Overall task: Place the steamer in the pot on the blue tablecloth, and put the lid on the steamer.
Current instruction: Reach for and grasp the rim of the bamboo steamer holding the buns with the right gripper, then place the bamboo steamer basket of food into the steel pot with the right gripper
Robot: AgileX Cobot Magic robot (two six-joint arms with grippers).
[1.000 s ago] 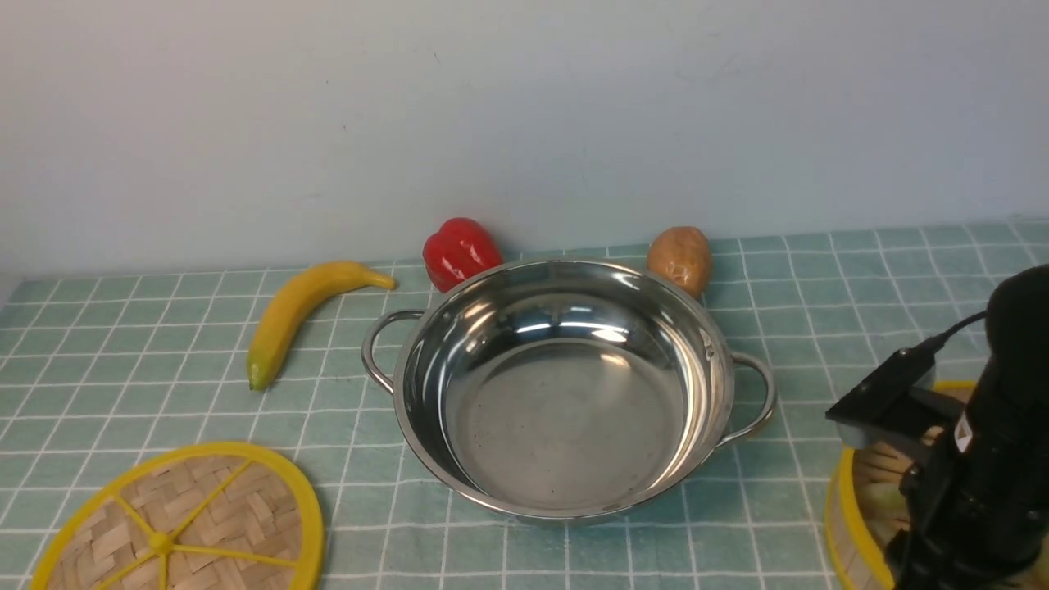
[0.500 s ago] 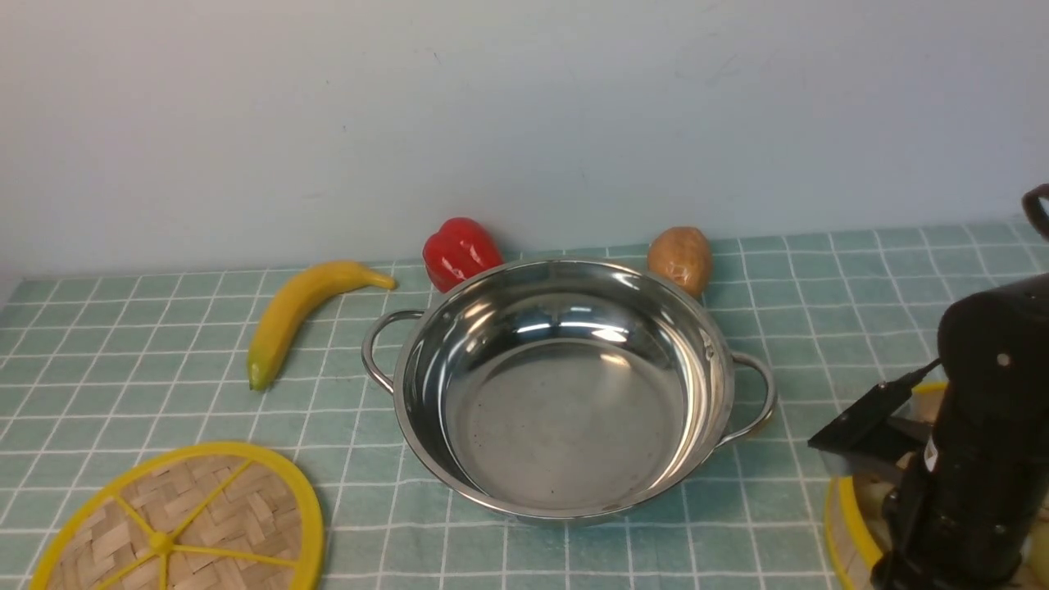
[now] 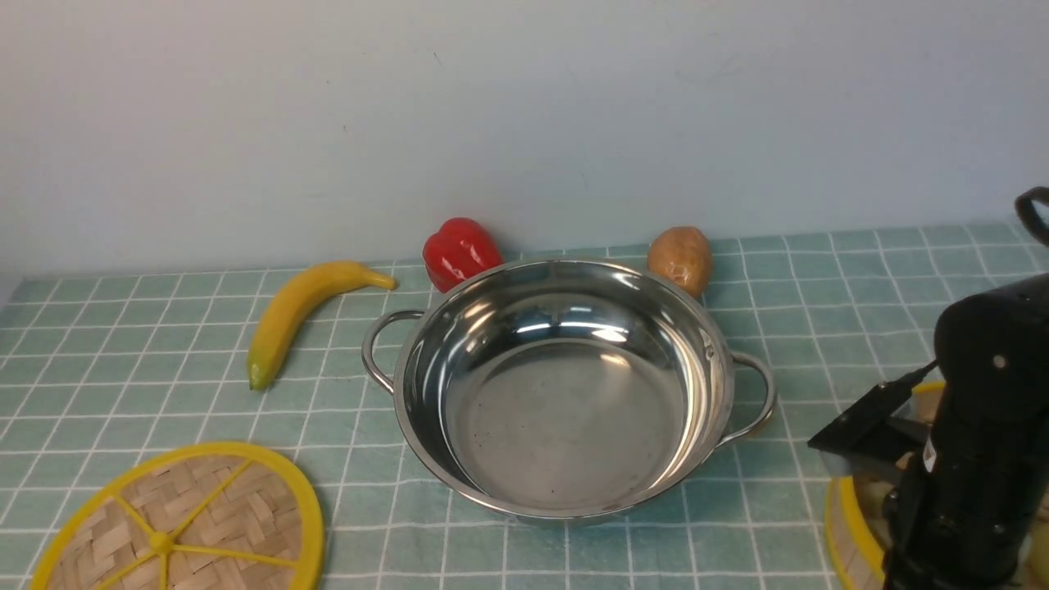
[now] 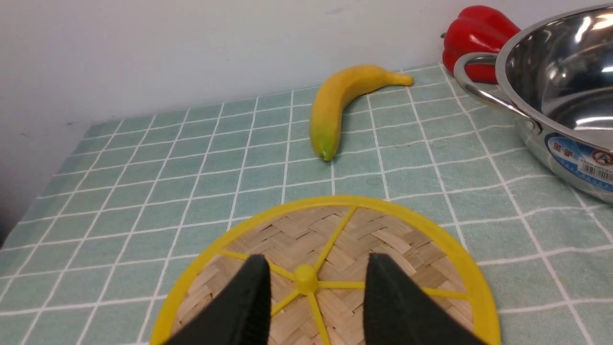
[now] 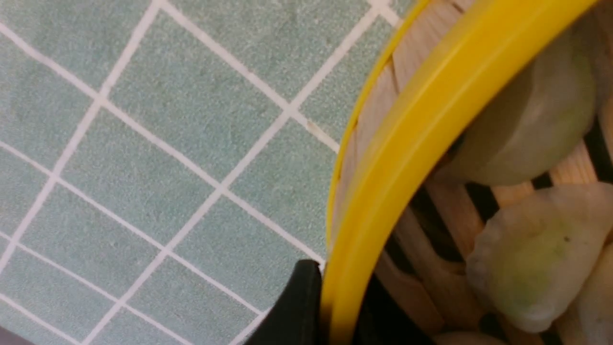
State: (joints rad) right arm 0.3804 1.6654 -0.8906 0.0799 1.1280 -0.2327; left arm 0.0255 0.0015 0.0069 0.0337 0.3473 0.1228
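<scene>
Front view: the steamer [image 3: 848, 516] sat on the blue tablecloth [image 3: 123, 369] to the right of the pot [image 3: 565, 426], near its right handle but apart from it, mostly hidden by the right arm [image 3: 983, 426]; the lid [image 3: 176, 524] lay flat to the pot's front left.

Left wrist view: the left gripper [image 4: 316, 261] hung short of the lid's hub, fingers spread apart, holding nothing.

Right wrist view: the right gripper [image 5: 340, 306] had one finger outside the yellow rim and one inside, pinched on the steamer's wall.

That one-sided pinch looked risky; a lift could tip the basket, spill the dumplings [image 5: 531, 258], or let the rim slip; the pot being only slightly wider, an off-centre lowering could catch its edge.

The steamer stood level, mouth up; being round, it had no long axis.
</scene>
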